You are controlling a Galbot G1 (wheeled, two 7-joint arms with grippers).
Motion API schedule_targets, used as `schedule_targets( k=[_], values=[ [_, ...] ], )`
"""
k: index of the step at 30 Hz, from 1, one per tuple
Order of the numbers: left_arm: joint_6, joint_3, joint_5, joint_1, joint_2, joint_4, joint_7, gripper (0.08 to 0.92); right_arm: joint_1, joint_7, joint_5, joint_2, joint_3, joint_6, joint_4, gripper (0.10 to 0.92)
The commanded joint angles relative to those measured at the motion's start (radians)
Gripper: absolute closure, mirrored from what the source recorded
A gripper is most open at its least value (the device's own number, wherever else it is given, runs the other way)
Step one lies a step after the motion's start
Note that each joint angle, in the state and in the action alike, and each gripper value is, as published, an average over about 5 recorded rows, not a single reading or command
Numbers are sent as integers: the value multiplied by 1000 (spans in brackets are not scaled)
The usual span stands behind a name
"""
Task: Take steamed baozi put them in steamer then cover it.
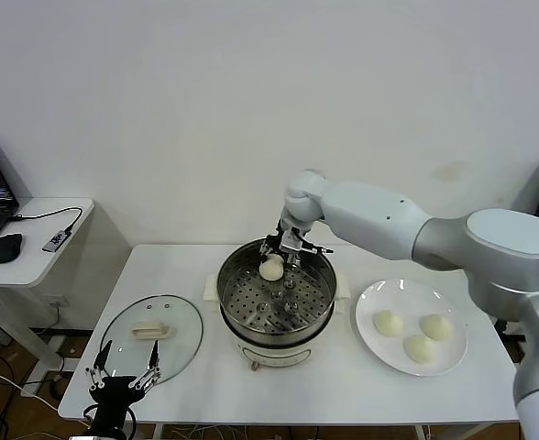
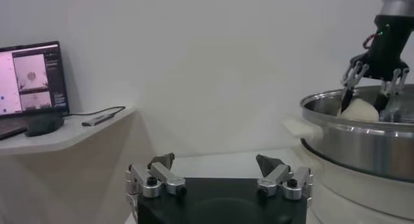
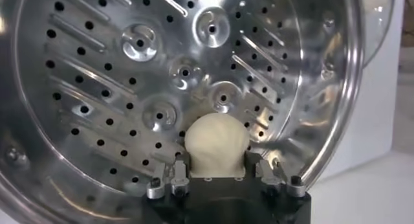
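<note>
— Over the far side of the steamer (image 1: pixel 276 298), what is the right gripper (image 1: pixel 283 254) doing?
— It reaches down inside the rim, with a baozi (image 1: pixel 271 268) between its fingers. Whether they clamp the bun or have let go, I cannot tell; the bun sits on the perforated tray near the pot's far wall.
— And the steamer itself?
— It stands mid-table, between the cover and the plate.
— The other buns?
— Three baozi (image 1: pixel 420 335) lie on the white plate (image 1: pixel 370 339) toward the table's right edge.
— The cover (image 1: pixel 152 335)?
— Flat on the table near its front-left corner, handle up.
— The left gripper (image 1: pixel 123 368)?
— It hangs at the front edge by the cover, fingers spread apart, holding nothing.
</note>
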Motion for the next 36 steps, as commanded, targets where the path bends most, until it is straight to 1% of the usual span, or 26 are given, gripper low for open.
schedule_targets(
  k=[1, 5, 7, 9, 12, 14, 17, 19, 23, 26, 32, 36],
  values=[
    [0, 0, 1, 2, -2, -6, -1, 177, 9, 19, -36, 8, -1, 58, -17, 331],
    [2, -2, 1, 3, -1, -15, 0, 177, 61, 1, 53, -13, 1, 31, 18, 234],
    [3, -2, 2, 4, 0, -21, 1, 177, 105, -21, 113, -35, -4, 0, 47, 211],
    [4, -3, 5, 5, 1, -28, 2, 177, 150, -50, 184, -65, -16, -46, 87, 205],
    [5, -4, 7, 6, 2, -36, 4, 177, 221, -118, 338, -140, -49, -167, 194, 203],
    [6, -3, 9, 6, 4, -40, 5, 177, 268, -171, 434, -207, -73, -280, 284, 202],
    [6, -1, 13, 7, 8, -45, 6, 177, 331, -226, 529, -318, -97, -432, 398, 203],
    [7, -1, 13, 6, 11, -47, 7, 177, 362, -244, 562, -390, -110, -505, 455, 203],
    [7, -1, 13, 5, 21, -49, 8, 177, 391, -251, 568, -520, -141, -720, 541, 203],
    [7, 0, 13, 4, 27, -50, 8, 177, 384, -235, 551, -626, -154, -817, 589, 203],
    [6, -1, 13, 1, 34, -47, 8, 177, 292, -214, 487, -802, -128, -894, 637, 203],
    [6, -4, 12, -2, 39, -43, 9, 177, 202, -189, 451, -854, -87, -902, 635, 203]
  ],
)
